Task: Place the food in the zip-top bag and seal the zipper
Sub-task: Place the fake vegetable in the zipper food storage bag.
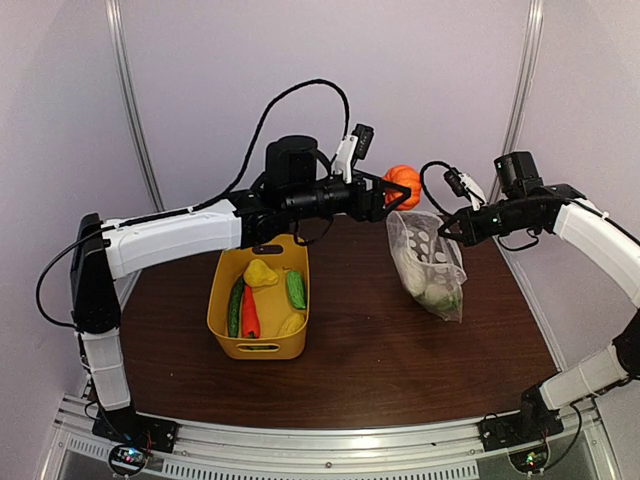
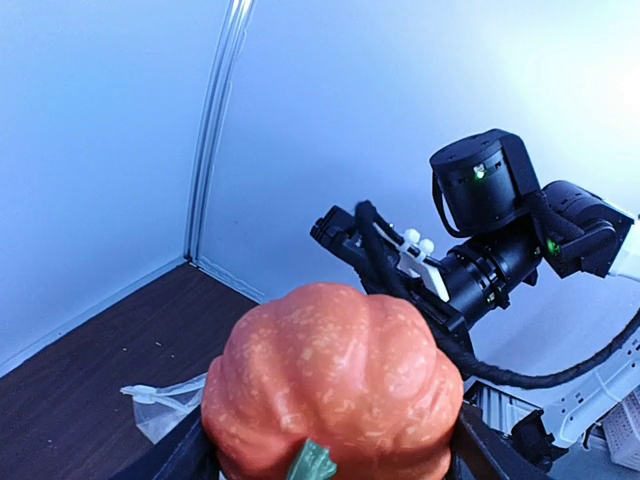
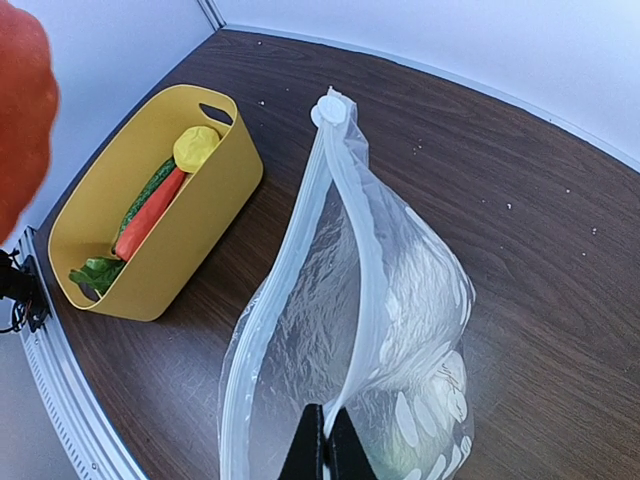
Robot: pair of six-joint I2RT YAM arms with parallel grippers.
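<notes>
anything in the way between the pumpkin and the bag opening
Nothing visible. The pumpkin, held in the left gripper, hangs in open air beside the zip-top bag, which the right gripper pinches by one edge. The bag gapes only narrowly, so the fit may be tight.

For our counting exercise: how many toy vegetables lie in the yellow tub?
5: yellow piece at the far end, cucumber and carrot along the left, green piece on the right, second yellow piece near-right. Others may be hidden.

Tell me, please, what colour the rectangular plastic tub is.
The plastic tub is yellow, clearest in the top external view.
</notes>
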